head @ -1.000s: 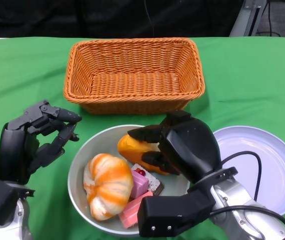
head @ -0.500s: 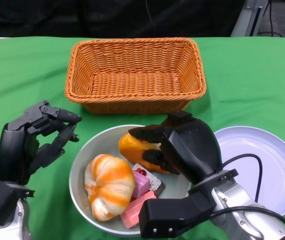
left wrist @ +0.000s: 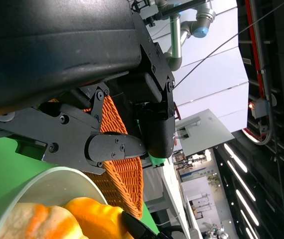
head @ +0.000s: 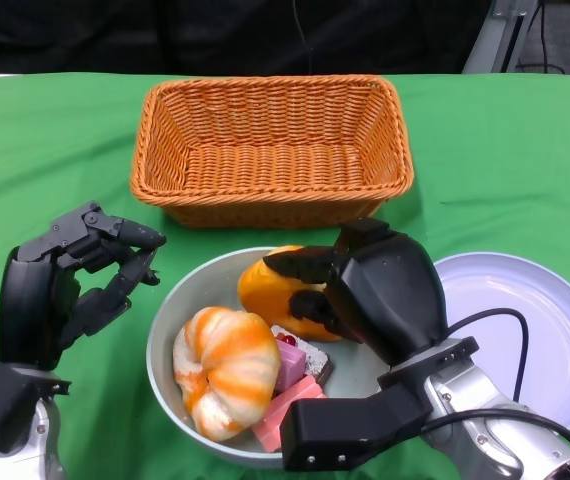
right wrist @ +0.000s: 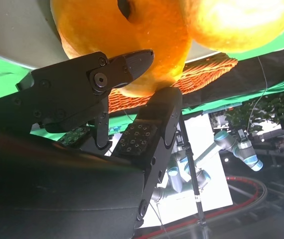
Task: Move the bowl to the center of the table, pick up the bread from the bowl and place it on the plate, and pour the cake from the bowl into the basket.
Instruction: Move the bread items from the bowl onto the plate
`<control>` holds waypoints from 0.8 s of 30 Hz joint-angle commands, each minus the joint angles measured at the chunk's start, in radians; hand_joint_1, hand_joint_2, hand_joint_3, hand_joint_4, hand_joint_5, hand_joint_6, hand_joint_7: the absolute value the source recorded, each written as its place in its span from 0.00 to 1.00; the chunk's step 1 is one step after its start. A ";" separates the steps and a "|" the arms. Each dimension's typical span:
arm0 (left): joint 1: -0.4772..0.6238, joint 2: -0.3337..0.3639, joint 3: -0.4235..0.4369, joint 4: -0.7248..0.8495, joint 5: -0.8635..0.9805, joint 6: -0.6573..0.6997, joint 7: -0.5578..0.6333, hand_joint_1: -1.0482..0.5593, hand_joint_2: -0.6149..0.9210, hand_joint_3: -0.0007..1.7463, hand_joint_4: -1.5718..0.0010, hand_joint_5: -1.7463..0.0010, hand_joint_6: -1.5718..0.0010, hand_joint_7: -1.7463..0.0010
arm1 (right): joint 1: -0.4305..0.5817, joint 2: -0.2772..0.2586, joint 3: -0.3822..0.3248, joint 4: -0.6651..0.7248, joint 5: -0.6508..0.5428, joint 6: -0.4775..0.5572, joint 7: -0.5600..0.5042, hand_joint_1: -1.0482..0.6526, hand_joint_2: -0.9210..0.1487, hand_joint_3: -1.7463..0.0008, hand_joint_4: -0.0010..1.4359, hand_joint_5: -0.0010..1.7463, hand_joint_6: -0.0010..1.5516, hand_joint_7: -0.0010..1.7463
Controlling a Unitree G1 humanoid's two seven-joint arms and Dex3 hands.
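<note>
The grey bowl stands just in front of the wicker basket. In it lie an orange-and-white striped bread and pink cake pieces. My right hand grips a round orange bread at the bowl's far side; it sits behind the cake. The right wrist view shows black fingers clamped against this orange bread. My left hand hovers left of the bowl, fingers closed and holding nothing. The white plate lies bare at the right.
A green cloth covers the table. The basket holds nothing. The bowl's rim and the basket show just beyond my left fingertips in the left wrist view. My right forearm and its cable overlap the plate's near-left edge.
The orange bread has shifted a little in my right hand. The bowl and the striped bread have slid slightly to the right. My left hand has stayed put.
</note>
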 commanded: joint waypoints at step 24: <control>-0.001 0.012 -0.002 0.041 0.003 -0.024 0.036 0.56 1.00 0.22 0.48 0.18 0.43 0.43 | -0.112 -0.030 -0.060 0.085 0.038 -0.106 -0.177 0.51 0.15 1.00 0.57 0.68 0.79 0.02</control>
